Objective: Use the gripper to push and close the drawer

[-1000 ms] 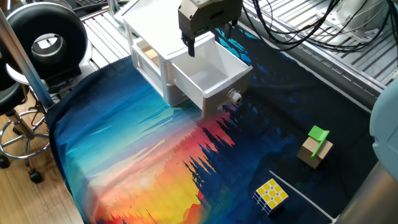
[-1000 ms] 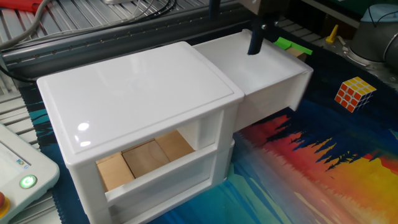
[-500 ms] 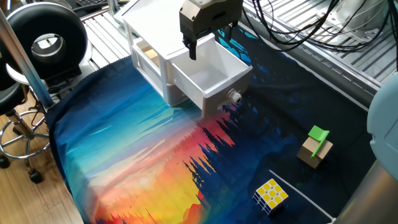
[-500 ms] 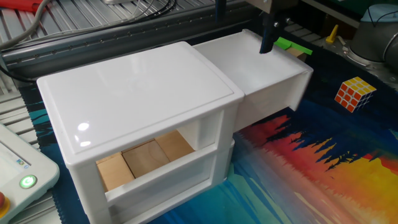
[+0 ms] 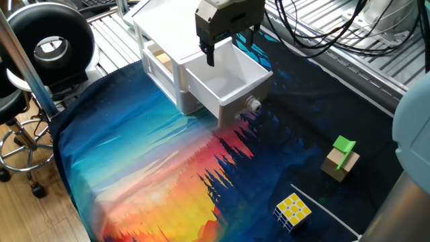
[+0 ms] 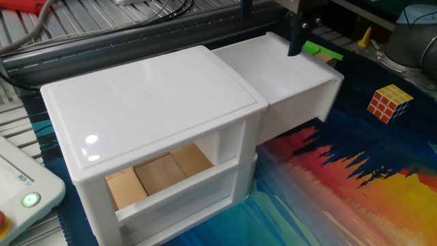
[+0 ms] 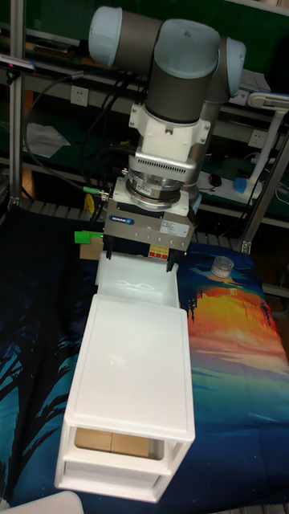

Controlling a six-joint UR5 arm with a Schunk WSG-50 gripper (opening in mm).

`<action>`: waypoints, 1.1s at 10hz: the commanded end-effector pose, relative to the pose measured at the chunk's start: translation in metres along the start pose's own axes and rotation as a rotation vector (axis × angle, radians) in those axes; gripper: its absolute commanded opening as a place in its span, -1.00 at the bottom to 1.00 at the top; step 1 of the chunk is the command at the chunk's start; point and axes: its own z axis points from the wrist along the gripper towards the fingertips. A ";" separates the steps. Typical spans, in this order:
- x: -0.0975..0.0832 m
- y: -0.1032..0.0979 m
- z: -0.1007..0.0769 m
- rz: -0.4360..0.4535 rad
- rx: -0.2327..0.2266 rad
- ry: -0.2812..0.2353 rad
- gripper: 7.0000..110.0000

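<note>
The white drawer (image 5: pixel 232 82) stands pulled out of the small white cabinet (image 5: pixel 158 30), with its round knob (image 5: pixel 254 104) facing the colourful cloth. Inside, it looks empty. My dark grey gripper (image 5: pixel 230 46) hangs over the drawer's rear half, open, with nothing between its short black fingers. In the other fixed view one black finger (image 6: pixel 295 39) shows by the far rim of the drawer (image 6: pixel 300 82). In the tall fixed view the gripper (image 7: pixel 146 253) sits above the drawer (image 7: pixel 136 281), beyond the cabinet top (image 7: pixel 136 361).
A Rubik's cube (image 5: pixel 293 210) and a wooden block with a green piece (image 5: pixel 342 160) lie on the cloth to the right. Wooden blocks (image 6: pixel 160 174) fill the cabinet's upper compartment. Black cables (image 5: pixel 316 30) run behind. A stool (image 5: pixel 47 40) stands at the left.
The gripper has shifted a little along the drawer toward its front panel. The drawer itself has not moved.
</note>
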 end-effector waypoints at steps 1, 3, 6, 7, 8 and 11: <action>0.004 0.026 -0.003 0.009 -0.110 0.020 0.98; -0.004 0.035 0.001 -0.001 -0.145 0.003 0.98; 0.000 0.035 0.004 0.002 -0.148 0.025 0.98; -0.002 0.036 0.004 0.007 -0.150 0.018 0.98; -0.005 0.038 0.004 0.009 -0.160 0.007 0.98; -0.004 0.033 0.005 0.010 -0.140 0.009 0.98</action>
